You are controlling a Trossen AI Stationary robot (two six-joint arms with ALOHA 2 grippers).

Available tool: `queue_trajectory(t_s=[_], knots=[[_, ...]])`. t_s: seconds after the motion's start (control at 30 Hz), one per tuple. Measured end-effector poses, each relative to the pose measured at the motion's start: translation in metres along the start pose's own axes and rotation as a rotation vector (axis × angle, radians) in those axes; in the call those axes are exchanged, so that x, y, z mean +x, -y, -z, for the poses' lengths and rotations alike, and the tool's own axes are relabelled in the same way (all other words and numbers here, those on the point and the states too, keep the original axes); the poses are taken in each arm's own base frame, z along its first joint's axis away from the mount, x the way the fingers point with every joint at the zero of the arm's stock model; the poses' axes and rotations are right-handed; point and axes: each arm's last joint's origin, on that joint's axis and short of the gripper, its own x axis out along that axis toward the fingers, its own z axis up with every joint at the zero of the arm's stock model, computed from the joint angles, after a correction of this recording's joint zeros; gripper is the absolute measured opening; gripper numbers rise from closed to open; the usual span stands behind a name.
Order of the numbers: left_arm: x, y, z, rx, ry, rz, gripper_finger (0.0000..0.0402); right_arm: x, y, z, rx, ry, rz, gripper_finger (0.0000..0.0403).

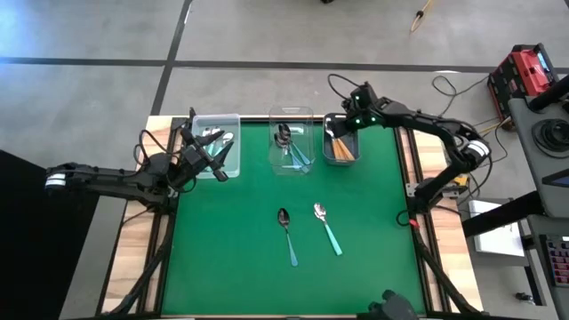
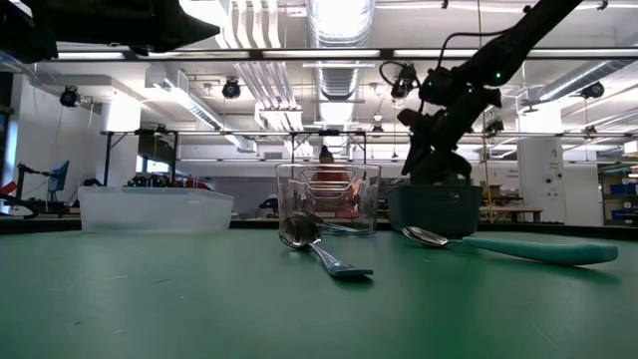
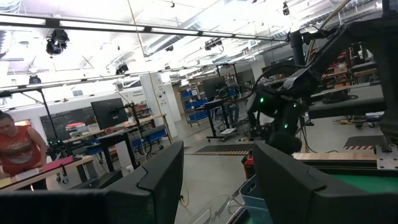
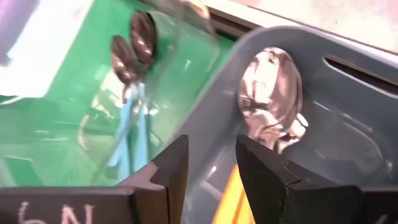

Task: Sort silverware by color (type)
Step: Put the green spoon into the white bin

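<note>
High view: 2 spoons left on the mat, a dark-bowled blue-handled spoon (image 1: pixel 287 233) and a mint-handled spoon (image 1: pixel 326 228), well apart from both jaws.
Sorted: orange-handled spoons (image 4: pixel 272 102) in the grey bin (image 1: pixel 340 149) under the right gripper (image 1: pixel 341 127).
Right jaws: spread, empty.
Left gripper (image 1: pixel 216 153): spread, over the clear bin (image 1: pixel 214 122).
</note>
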Motion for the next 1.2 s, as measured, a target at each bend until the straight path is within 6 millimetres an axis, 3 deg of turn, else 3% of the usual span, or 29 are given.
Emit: queue_trajectory(t_s=[0.27,0.5,0.83,1.2], knots=[[0.0,0.0,0.0,-0.009,0.0,0.001,0.0176,-0.021,-0.04,0.005,-0.046,0.049,-0.078,0.0123],[0.0,0.0,0.0,-0.011,0.0,0.001,0.0176,-0.031,-0.085,0.022,-0.083,0.061,-0.131,0.0123],[0.0,0.0,0.0,-0.011,0.0,0.002,0.0176,-0.027,-0.141,0.06,-0.079,-0.036,-0.223,0.0123],[0.0,0.0,0.0,-0.033,0.001,0.005,0.0176,-0.016,-0.186,0.109,-0.024,-0.186,-0.253,0.0123]])
